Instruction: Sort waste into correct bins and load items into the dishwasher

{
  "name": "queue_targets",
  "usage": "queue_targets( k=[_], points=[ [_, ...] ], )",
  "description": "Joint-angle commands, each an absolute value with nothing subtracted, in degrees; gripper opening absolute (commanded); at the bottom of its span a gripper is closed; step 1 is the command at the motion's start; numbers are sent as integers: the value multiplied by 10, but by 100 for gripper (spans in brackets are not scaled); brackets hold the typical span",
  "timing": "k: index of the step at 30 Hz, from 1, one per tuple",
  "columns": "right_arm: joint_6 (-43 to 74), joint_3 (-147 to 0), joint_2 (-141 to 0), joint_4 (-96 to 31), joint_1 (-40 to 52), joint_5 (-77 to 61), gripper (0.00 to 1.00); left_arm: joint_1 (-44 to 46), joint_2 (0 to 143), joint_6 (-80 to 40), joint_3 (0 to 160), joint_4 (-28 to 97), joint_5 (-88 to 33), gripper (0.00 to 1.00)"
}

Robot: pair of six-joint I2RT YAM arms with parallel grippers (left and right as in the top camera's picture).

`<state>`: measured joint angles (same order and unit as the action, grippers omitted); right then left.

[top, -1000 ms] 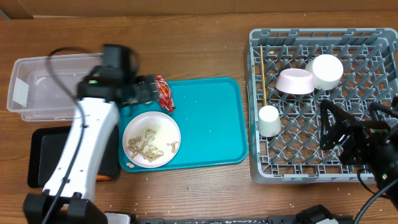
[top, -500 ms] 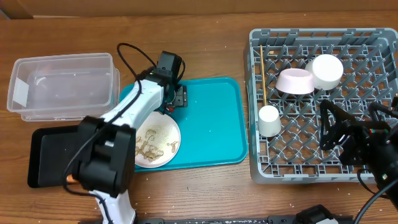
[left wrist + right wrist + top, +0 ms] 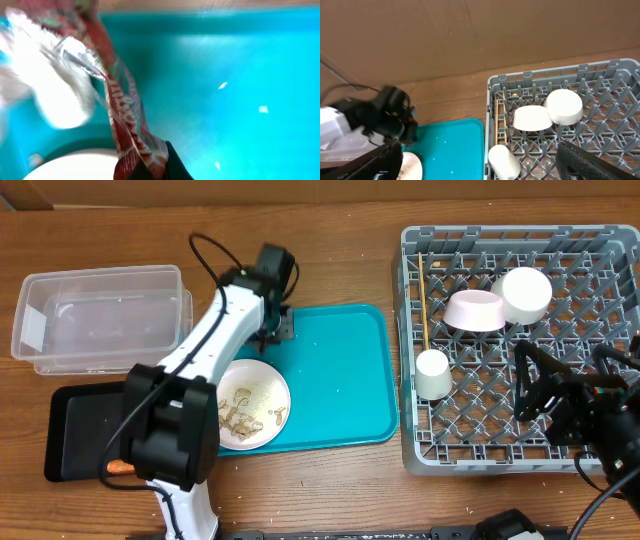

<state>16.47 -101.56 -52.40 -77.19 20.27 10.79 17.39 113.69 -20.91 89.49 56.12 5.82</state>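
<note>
Left arm reaches from bottom left up to the upper-left corner of the teal plastic tray [image 3: 340, 380]. The left gripper [image 3: 280, 329] is clamped on the shiny red snack wrapper [image 3: 122, 107], crinkled, over the tray. Clear rectangular plastic tub [image 3: 100, 273] upper left, flat black tray [image 3: 80, 430] below it. White round plate [image 3: 265, 385] with beige food scraps [image 3: 238, 412] on teal tray. Grey plastic dish rack [image 3: 500, 455] at right holds thin wooden chopsticks [image 3: 424, 300], pale pink bowl [image 3: 473, 310], white bowl [image 3: 525, 293], small white cup [image 3: 433, 373]. Right gripper [image 3: 525, 383] over the rack, jaws spread.

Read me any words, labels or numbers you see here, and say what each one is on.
Pale lettering on the shiny red snack wrapper: too blurred to read.
The white label on the clear rectangular plastic tub: too small to read.
Nothing else shows text.
</note>
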Motion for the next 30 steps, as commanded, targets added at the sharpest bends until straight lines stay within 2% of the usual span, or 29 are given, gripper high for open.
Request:
queue_targets(
  k=[1, 5, 10, 11, 14, 15, 16, 18, 21, 25, 30],
  points=[
    [168, -1016, -524, -769, 201, 113, 100, 147, 1081, -230, 974, 609, 115, 4],
    [168, -1016, -524, -769, 201, 113, 100, 90, 1052, -279, 995, 637, 196, 4],
    [168, -1016, -524, -769, 201, 113, 100, -13, 1056, -294, 995, 637, 151, 4],
    [168, -1016, -524, -769, 201, 113, 100, -26, 1058, -298, 995, 636, 142, 9],
    [168, -1016, -524, -769, 201, 113, 100, -65, 1061, -283, 995, 614, 65, 40],
    [168, -1016, -524, -769, 201, 113, 100, -74, 1060, -269, 997, 606, 30, 55],
    [168, -1016, -524, -769, 201, 113, 100, -81, 1059, -261, 1003, 604, -4, 63],
    [168, -1016, -524, -769, 201, 113, 100, -84, 1059, -252, 1019, 608, -54, 63],
    [168, -1016, -524, -769, 201, 113, 100, -61, 1058, -230, 1025, 617, -51, 63],
    [168, -1016, -524, -769, 201, 113, 100, 13, 1068, -194, 1013, 623, 49, 66],
    [168, -1016, -524, -769, 201, 113, 100, 96, 1114, -192, 976, 602, 176, 76]
  ],
)
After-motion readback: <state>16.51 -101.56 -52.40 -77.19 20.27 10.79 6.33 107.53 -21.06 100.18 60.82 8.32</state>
